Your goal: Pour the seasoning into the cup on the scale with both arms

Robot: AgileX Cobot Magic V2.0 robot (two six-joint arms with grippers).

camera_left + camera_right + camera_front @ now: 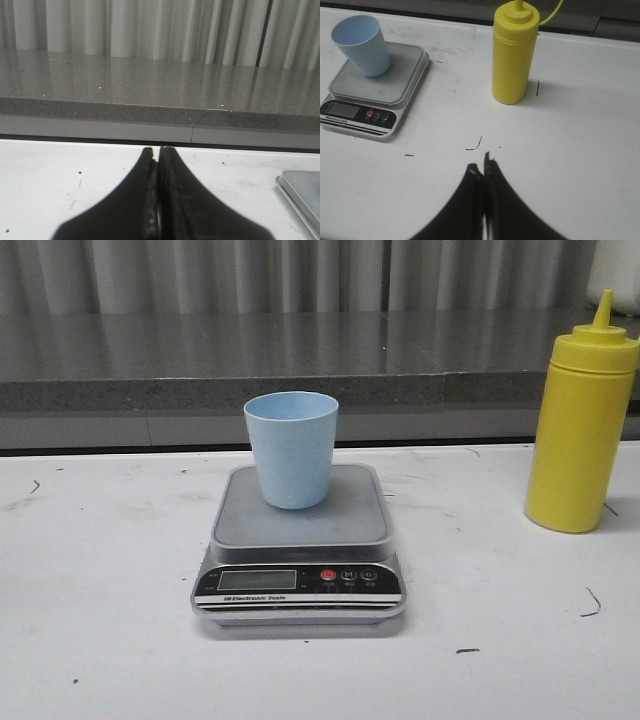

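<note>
Nearest to the robot: both grippers, fingers pressed together, holding nothing. Right gripper high over the bare table, on the robot's side of the scale and to its right, with the seasoning straight ahead. Left gripper to the left of the scale, only a corner of the platform visible at the edge of its view.

Further on: the scale in the middle, display and buttons turned toward the robot. On the platform, the cup, upright, toward the back half. Apparently empty, though the inside hardly visible from the front.

To the right of the scale, well apart from it: the seasoning, upright, cap on, nozzle up.

Behind all: a grey ledge and curtain.

Nothing yet grasped. Advice for the step: open the right fingers wide first, approach the bottle at mid-body, level, close firmly but not squeezing. Keep clear of the scale when lifting.
</note>
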